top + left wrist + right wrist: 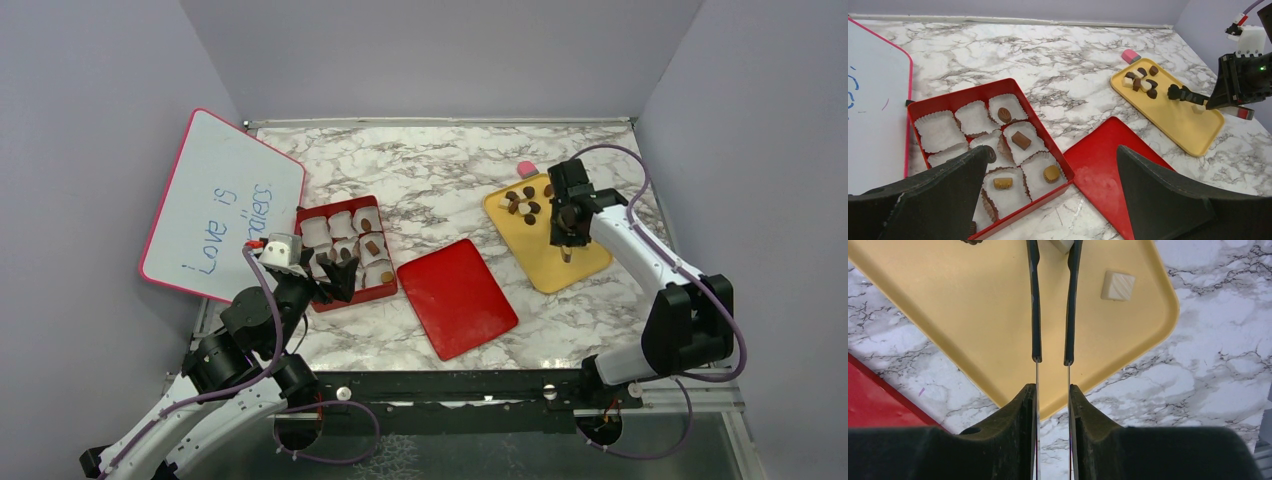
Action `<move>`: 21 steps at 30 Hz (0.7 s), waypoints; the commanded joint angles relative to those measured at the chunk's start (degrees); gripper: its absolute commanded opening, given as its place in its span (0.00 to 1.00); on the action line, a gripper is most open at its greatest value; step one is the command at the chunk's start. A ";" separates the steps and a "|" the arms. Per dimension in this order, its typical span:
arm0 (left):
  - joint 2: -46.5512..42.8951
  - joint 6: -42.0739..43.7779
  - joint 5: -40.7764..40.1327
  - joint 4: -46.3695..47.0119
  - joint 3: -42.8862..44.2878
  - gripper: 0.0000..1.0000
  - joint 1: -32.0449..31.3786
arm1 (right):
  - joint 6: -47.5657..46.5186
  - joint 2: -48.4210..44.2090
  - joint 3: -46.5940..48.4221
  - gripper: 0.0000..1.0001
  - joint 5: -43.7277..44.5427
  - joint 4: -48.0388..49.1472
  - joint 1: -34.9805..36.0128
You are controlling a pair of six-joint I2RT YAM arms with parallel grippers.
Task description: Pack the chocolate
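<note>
While inside tray [948, 305] edge, end effector [566, 252].

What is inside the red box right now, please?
The red box holds white paper cups; at least four visibly contain chocolate, and the far-left ones look empty. The left gripper hides the near-left cups, so their contents cannot be fully seen.

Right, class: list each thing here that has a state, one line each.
Red box, open, partly filled.
Red lid, off, flat beside box.
Yellow tray, holding loose chocolate.
Left gripper, open above box.
Right gripper, jaws narrow around a pale piece, grip unclear.
Whiteboard, written on.
</note>
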 commanded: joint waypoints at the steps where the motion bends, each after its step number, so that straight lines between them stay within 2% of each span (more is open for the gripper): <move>1: -0.34 0.08 0.36 0.40 -0.41 0.99 0.21 | 0.15 -3.00 1.49 0.30 0.36 -1.59 -0.26; 11: -0.48 0.05 0.34 0.26 -0.36 0.99 0.24 | -0.64 -6.89 1.69 0.28 -4.95 -0.66 -0.19; 15: -0.69 0.28 0.59 0.35 -0.34 0.99 0.20 | 0.36 -8.70 2.10 0.28 -11.18 0.55 0.05; 21: -1.81 0.20 0.48 0.39 -0.28 0.99 0.23 | 2.04 -10.52 3.15 0.28 -14.50 1.79 4.04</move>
